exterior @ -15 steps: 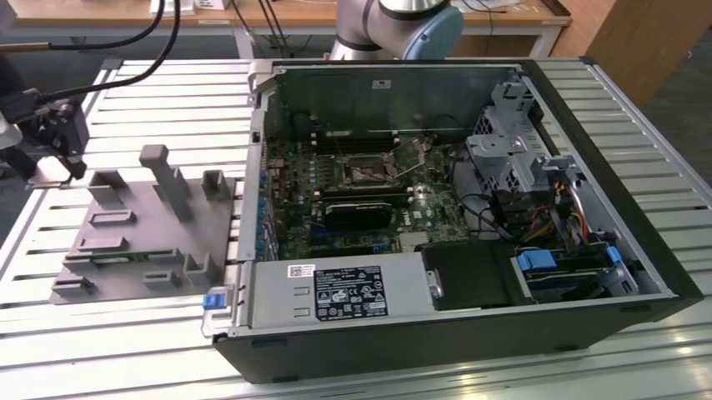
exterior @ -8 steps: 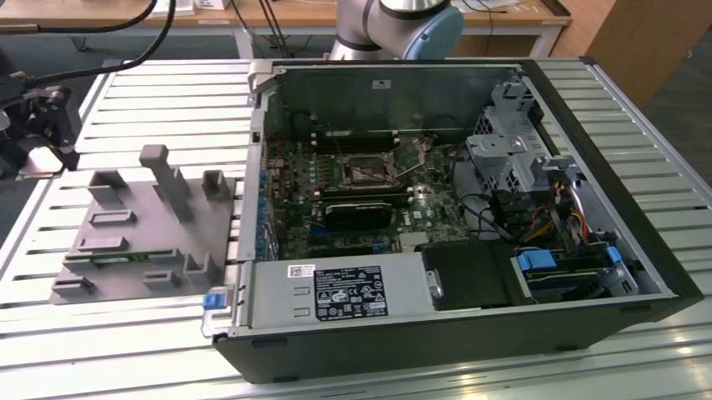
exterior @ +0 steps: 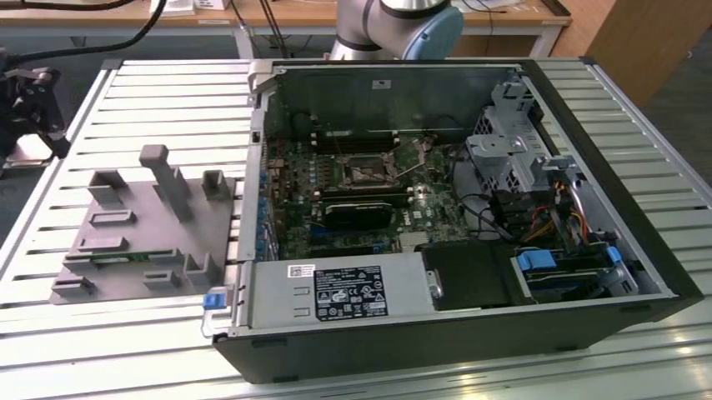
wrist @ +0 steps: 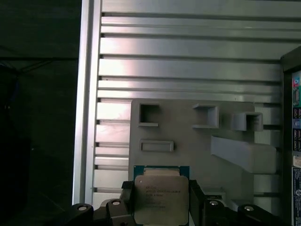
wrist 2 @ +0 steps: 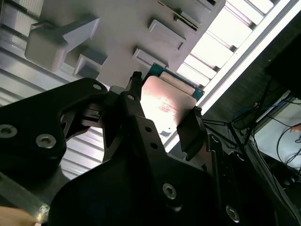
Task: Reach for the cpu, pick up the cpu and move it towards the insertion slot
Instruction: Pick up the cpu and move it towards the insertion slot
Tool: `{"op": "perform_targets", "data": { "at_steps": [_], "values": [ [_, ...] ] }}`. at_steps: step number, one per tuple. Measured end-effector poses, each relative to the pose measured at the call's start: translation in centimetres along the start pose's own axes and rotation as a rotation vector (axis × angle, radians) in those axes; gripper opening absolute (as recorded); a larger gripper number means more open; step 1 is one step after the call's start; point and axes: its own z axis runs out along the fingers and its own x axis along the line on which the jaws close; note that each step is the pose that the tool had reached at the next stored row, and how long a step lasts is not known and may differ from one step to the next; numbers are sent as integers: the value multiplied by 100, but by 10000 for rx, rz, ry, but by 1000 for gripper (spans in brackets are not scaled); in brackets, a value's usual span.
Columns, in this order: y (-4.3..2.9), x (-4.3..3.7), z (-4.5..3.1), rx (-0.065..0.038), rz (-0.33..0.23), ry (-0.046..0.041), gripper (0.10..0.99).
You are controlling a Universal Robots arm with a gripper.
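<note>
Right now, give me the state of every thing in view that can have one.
Flat square silvery-topped cpu: gripped at two opposite edges, metal top showing in both wrist views.
Black two-fingered end effector: shut on the cpu.
Square metal-framed insertion slot: empty, dark centre exposed.
Black computer case: side panel off, interior open.

We see the cpu (wrist: 161, 197) as a flat, square chip with a pale silvery top and a green edge showing along one side. It sits level between the two black fingers (wrist 2: 190, 132), which press on its opposite edges in the second wrist view. The insertion slot (exterior: 365, 171) is a square socket with a dark centre and a shiny metal frame. It lies flat, well apart from the fingers.
</note>
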Motion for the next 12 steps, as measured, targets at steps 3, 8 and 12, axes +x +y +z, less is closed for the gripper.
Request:
{"op": "perform_targets", "data": {
  "at_steps": [3, 8, 12],
  "values": [
    [5, 0, -68, 0, -1, 0, 545],
    [15, 1, -202, 1, 0, 1, 545],
    [24, 1, -301, 0, 0, 0, 545]
  ]
}}
